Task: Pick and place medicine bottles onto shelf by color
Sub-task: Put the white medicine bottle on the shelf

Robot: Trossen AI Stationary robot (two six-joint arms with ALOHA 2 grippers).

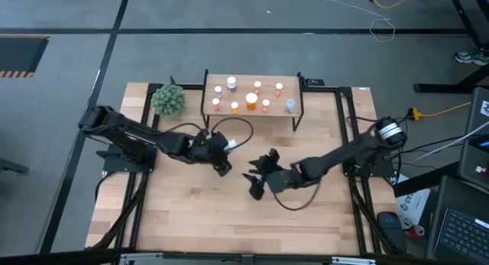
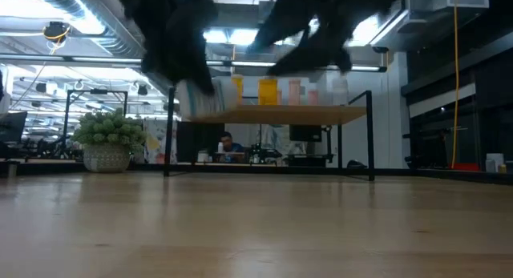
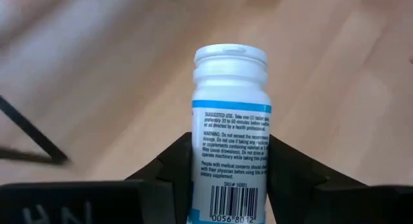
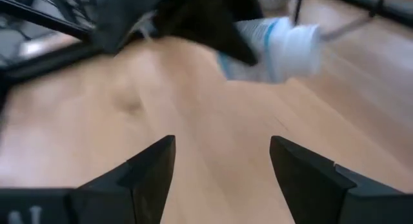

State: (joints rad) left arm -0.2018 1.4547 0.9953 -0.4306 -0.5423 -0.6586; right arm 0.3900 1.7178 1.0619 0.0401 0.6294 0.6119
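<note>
High view: the left claw [image 1: 222, 148] sits at desk centre, the shelf [image 1: 252, 112] at its one o'clock, while the right claw [image 1: 258, 176] is moving at four o'clock, released. Left wrist view: the left claw is clenched on a white bottle [image 3: 230, 130], so the pick looks done; next comes carrying it to the shelf's white bottles.

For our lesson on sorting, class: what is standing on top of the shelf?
On the shelf stand small white-capped bottles, orange, pink, white and one pale blue, apart from one another. The low view's dark arms cover the shelf's left end, so bottles there stay hidden.
</note>
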